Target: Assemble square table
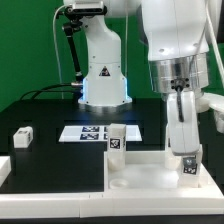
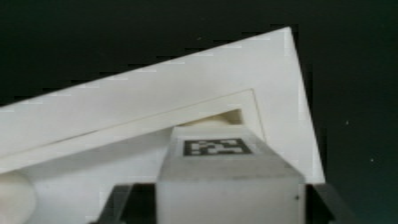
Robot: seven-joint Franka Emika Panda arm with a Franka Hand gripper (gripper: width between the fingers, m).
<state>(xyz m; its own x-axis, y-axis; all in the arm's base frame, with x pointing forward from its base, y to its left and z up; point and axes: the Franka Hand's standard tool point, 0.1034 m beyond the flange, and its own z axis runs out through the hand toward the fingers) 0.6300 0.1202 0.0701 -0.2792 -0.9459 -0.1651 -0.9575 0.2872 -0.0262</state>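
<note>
- Two-finger gripper [image 1: 183, 115] clamped on small white plastic peg leg [image 1: 186, 158]. Leg upright, black-white tag visible.
- Held leg over large white plastic square slab with raised rim [image 1: 140, 178], toward exterior view's right.
- Wrist view: black fingers [image 2: 125, 205] grip leg on both sides, slab corner beneath.
- Leg-to-slab contact: cannot tell.
- Second white tagged peg leg [image 1: 116, 138] upright at slab's far edge.
- Third small white tagged peg [image 1: 22, 134] on black table [image 1: 50, 115], exterior view's left, well apart.
- Marker board [image 1: 90, 132] flat beyond slab.

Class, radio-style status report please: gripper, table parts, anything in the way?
Gripper shut on tagged leg, upright at slab corner. Second leg stands near slab's far edge; third leg sits apart. No obstruction seen.
</note>
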